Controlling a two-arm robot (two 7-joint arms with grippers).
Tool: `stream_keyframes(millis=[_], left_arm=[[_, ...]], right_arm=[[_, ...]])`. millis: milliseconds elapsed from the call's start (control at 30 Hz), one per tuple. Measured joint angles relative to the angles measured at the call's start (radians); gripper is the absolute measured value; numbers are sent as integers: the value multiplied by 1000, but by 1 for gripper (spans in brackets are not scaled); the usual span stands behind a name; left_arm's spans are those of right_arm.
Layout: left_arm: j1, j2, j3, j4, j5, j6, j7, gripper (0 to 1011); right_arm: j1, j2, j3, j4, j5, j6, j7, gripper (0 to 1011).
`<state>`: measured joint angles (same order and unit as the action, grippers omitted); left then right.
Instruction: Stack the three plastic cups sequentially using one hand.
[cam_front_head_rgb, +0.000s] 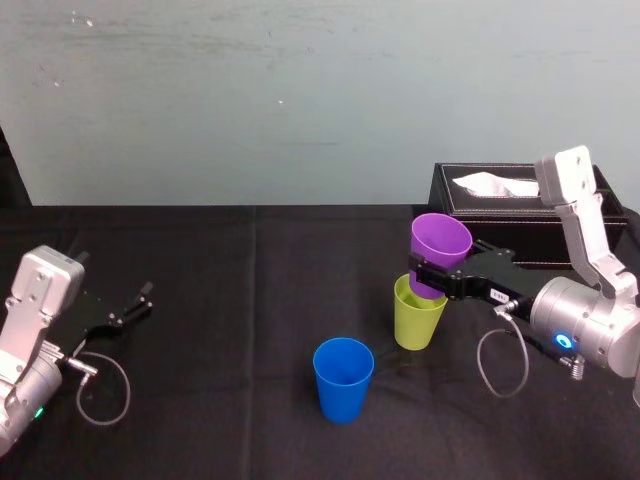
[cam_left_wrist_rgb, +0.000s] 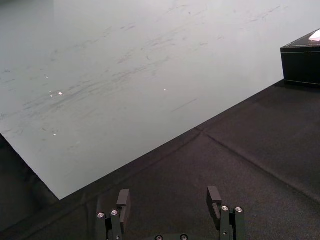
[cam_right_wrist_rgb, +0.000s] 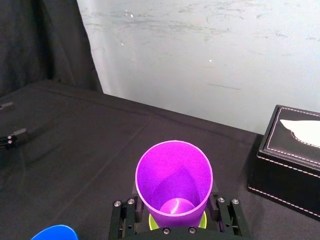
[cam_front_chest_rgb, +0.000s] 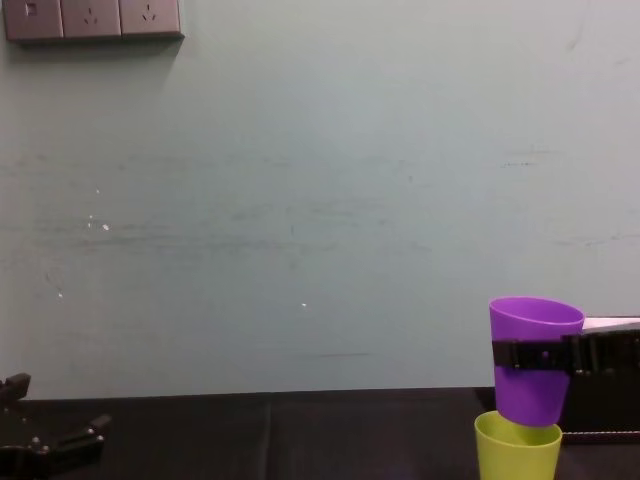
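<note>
My right gripper (cam_front_head_rgb: 428, 277) is shut on the purple cup (cam_front_head_rgb: 438, 248), holding it upright by its lower half. The purple cup's base hangs at the mouth of the yellow-green cup (cam_front_head_rgb: 418, 317), which stands on the black cloth right of centre. In the chest view the purple cup (cam_front_chest_rgb: 533, 352) sits just over the yellow-green cup (cam_front_chest_rgb: 517, 446). From the right wrist the purple cup (cam_right_wrist_rgb: 174, 181) hides most of the yellow-green rim (cam_right_wrist_rgb: 152, 220). A blue cup (cam_front_head_rgb: 343, 377) stands alone, nearer me and to the left. My left gripper (cam_left_wrist_rgb: 171, 202) rests open at the far left.
A black leather tissue box (cam_front_head_rgb: 500, 205) stands at the back right, close behind the right arm. The black-clothed table (cam_front_head_rgb: 230, 300) ends at a pale wall behind. A cable loop (cam_front_head_rgb: 105, 385) lies by the left arm.
</note>
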<state>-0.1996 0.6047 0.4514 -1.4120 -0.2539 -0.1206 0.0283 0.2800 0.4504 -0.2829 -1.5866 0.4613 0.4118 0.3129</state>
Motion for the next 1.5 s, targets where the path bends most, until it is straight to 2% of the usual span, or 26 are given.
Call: stream_keyframes(millis=[433,1067,1500], left_arm=[[0,0,0,0,0,0,0,1000],[0,0,0,0,0,0,0,1000],[0,0,0,0,0,0,0,1000]], right_arm=[[50,-4,-35,80,7,-28,9,736],[67,-12,-63,132,2,-47,11,736],[67,-12,-64,133,0,-48,12,756]])
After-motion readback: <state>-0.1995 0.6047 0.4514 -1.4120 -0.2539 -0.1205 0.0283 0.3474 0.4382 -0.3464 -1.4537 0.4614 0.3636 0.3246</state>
